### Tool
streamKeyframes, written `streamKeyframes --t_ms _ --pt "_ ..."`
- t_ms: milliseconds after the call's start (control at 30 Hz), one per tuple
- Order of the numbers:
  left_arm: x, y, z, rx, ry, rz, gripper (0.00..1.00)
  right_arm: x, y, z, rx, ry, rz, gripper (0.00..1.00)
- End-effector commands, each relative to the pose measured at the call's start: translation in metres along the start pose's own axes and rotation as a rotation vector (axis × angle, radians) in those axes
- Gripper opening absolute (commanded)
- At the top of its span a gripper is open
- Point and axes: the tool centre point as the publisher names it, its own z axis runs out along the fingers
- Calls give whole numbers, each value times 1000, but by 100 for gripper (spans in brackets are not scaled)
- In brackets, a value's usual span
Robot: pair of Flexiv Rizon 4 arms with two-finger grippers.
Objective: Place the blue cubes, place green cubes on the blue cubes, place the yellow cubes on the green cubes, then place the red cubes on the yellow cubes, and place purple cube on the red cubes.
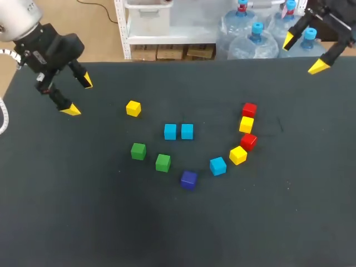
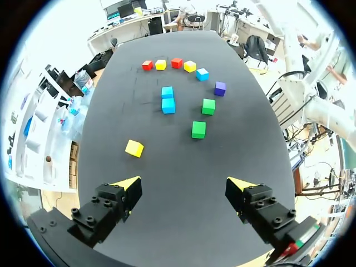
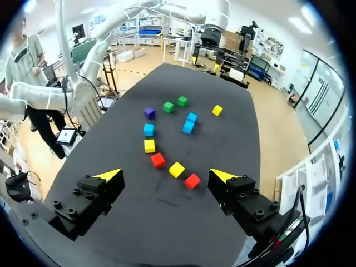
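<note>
Your left gripper [image 1: 78, 95] and right gripper [image 1: 303, 54] hang spread over the table's [image 1: 67, 211] far corners. The cubes [image 1: 187, 132] sit mid-table, well inside every edge.

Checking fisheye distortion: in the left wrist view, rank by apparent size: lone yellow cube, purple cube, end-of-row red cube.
lone yellow cube
purple cube
end-of-row red cube
Last two nearly alike; nearness drives this.

1. Left arm [image 1: 16, 19]: white, rounded housing, with a white ribbed cable [image 1: 3, 119] beside it.
2. Left gripper [image 1: 78, 95]: matte black, blocky body; two black fingers ending in bright yellow wedge tips.
3. Right gripper [image 1: 303, 54]: same black body, same yellow tips.
4. Close up from the wrists: angular black finger blocks [image 2: 105, 214] with round screw holes; small red and green parts near one base.
</note>
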Motion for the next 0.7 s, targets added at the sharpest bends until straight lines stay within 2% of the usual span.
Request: streamKeyframes --t_ms 33,133,233,467,500,700 --pt "0 1 0 1 0 1 100 1 -4 -1 -36 -4 0 100" --pt "0 1 0 1 0 1 100 1 -4 -1 -36 -4 0 100" --pt "0 1 0 1 0 1 100 -6 -5 11 -16 50 -1 100" --pt "0 1 0 1 0 1 100 -37 -3 43 -25 143 -123 100" --pt "0 1 0 1 0 1 100 -42 -1 46 2 183 -120 100" --pt "0 1 0 1 0 1 100 -57 11 66 40 238 -122 100"
